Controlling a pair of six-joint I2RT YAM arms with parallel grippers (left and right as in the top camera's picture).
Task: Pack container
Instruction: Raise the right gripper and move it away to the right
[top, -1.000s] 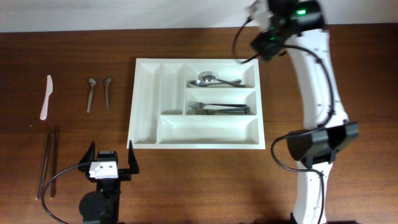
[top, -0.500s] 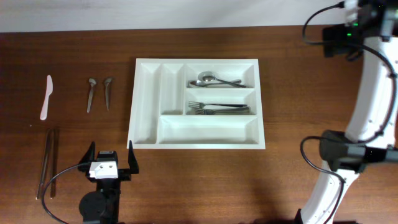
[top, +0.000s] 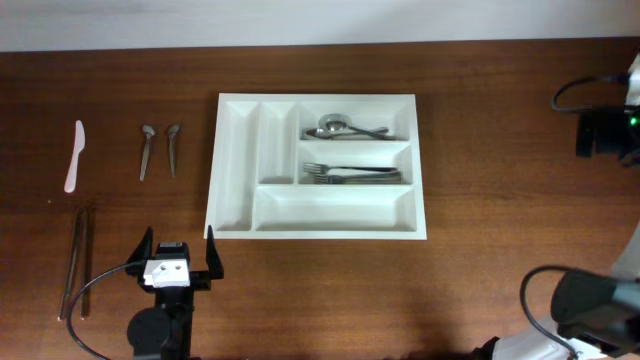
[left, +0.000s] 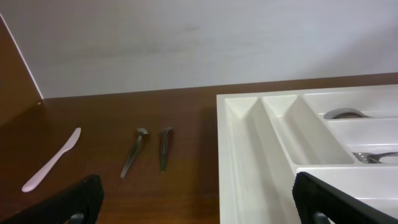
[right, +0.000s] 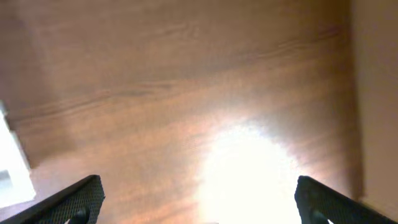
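The container (top: 235, 165), a big white cutlery tray, lies mid-table. Two spoons rest in its upper right compartment and forks (top: 352, 175) in the one below; the other compartments look bare. My left gripper (top: 178, 255) sits low near the front edge, just left of the tray's near corner, open and holding nothing. In the left wrist view its fingers (left: 314, 199) frame the tray's left wall (left: 239, 155). My right gripper (right: 199, 199) is open over bare wood, and the right arm (top: 603, 133) is at the table's far right edge.
Left of the tray lie two small metal spoons (top: 147, 150) (top: 172, 148), a white plastic knife (top: 74, 155) and a pair of long thin metal sticks (top: 75, 262). A pale wall runs along the back edge (left: 186, 43).
The right arm has swung from above the tray's far right corner out to the table's right edge. The left arm and the cutlery have not moved.
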